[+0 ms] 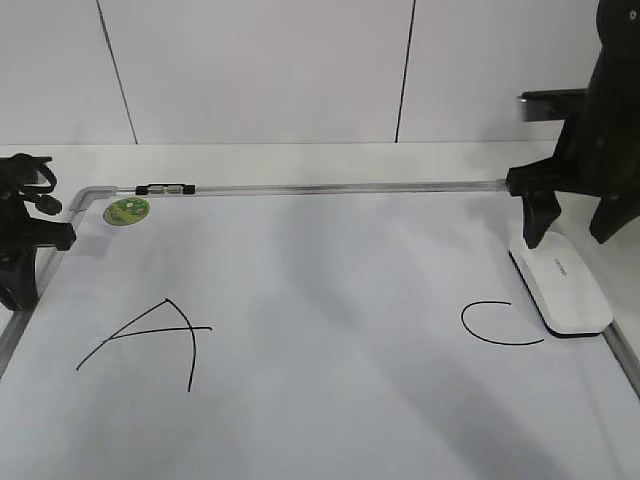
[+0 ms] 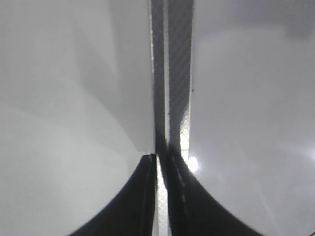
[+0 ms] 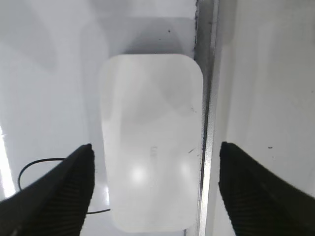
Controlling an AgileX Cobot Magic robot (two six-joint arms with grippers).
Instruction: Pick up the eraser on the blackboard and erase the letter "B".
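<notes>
1. Right tool [image 1: 573, 222]: spread wide and holding nothing, poised above the eraser [image 1: 560, 281], one finger on each side of it in the right wrist view.
2. Left tool [image 1: 20, 262]: at the left frame of the blackboard [image 1: 330, 187], fingers pressed together on nothing.
3. Risk: the eraser lies close against the right frame rail [image 3: 206, 123]. The outer finger [image 3: 261, 191] is over or beyond that rail; on descent it could land on the metal and the grasp would fail or skew.
4. Risk: the "C" [image 1: 497, 325] sits just beside the eraser; dragging the felt instead of lifting would smear it.
5. Risk: no letter "B" is visible between the "A" [image 1: 150, 340] and the "C", so the wipe target is uncertain.
6. Eraser: white, rounded rectangle, glossy top with faint grey mark, dark underside edge, lying flat on the board.
</notes>
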